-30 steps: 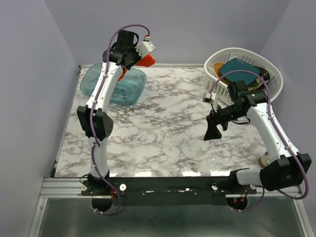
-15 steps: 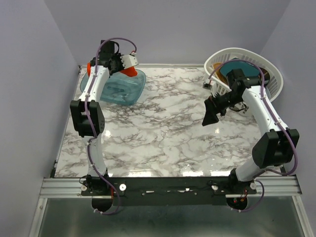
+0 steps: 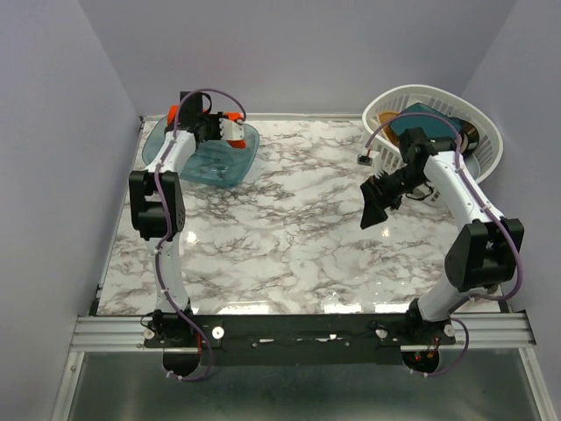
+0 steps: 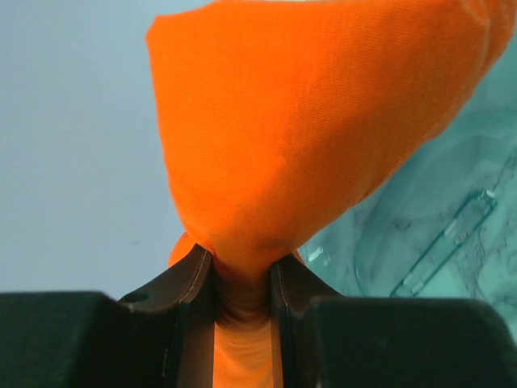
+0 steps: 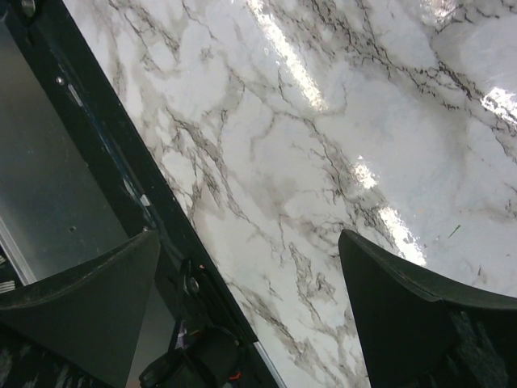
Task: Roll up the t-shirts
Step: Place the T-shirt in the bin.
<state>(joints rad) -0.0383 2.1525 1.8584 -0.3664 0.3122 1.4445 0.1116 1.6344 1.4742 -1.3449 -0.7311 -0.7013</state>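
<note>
The orange-red t-shirt (image 4: 307,121) is bunched up and pinched between my left gripper's (image 4: 242,275) jaws, filling most of the left wrist view. From above, the left gripper (image 3: 210,124) is at the far left corner, over the back rim of the teal tub (image 3: 215,156), and only small bits of the t-shirt (image 3: 173,112) show past the arm. My right gripper (image 3: 377,202) hangs over the marble table (image 3: 289,228) right of centre, jaws wide open and empty, as the right wrist view (image 5: 250,307) also shows.
The translucent teal tub (image 4: 436,226) lies under the shirt. A white laundry basket (image 3: 485,132) with teal and brown items stands at the back right. Walls close in the table at the left, back and right. The black rail (image 5: 121,153) runs along the near edge.
My left arm has moved down and slightly left, lowering the t-shirt over the back of the tub. The right gripper has shifted only slightly.
</note>
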